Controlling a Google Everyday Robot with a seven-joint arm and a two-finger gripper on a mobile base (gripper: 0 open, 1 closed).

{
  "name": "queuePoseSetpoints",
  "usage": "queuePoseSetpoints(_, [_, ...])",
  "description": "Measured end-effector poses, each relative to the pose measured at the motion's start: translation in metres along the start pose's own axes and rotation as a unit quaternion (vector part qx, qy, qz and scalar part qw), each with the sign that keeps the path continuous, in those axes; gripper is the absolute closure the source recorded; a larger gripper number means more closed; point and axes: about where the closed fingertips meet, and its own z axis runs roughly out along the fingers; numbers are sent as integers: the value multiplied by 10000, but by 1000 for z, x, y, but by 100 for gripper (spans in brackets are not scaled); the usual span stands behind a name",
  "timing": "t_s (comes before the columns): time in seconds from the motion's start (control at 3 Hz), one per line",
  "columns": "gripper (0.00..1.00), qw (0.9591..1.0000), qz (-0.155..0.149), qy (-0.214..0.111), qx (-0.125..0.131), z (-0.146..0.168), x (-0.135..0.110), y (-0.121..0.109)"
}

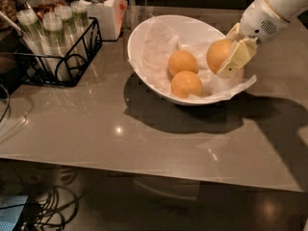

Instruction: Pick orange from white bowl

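Observation:
The white bowl (149, 47) stands at the back middle of the table, lined with crumpled white paper. Two oranges (182, 62) (186, 84) lie inside it. My gripper (226, 54) reaches in from the upper right and is shut on a third orange (217, 55), holding it just above the bowl's right side. One cream finger (236, 57) lies across the fruit's front; the other is behind it.
A black wire rack (57, 57) with several capped bottles stands at the back left. A white jar (102, 8) sits to the left of the bowl. The table's front edge (144, 170) runs across below, with cables on the floor at lower left.

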Motion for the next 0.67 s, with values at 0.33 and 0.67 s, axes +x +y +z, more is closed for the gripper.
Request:
queuePoseSetpoints(0.33, [100, 9999, -127, -7, 44, 3, -9, 2])
queuePoseSetpoints(0.67, [100, 9993, -241, -7, 275, -3, -20, 13])
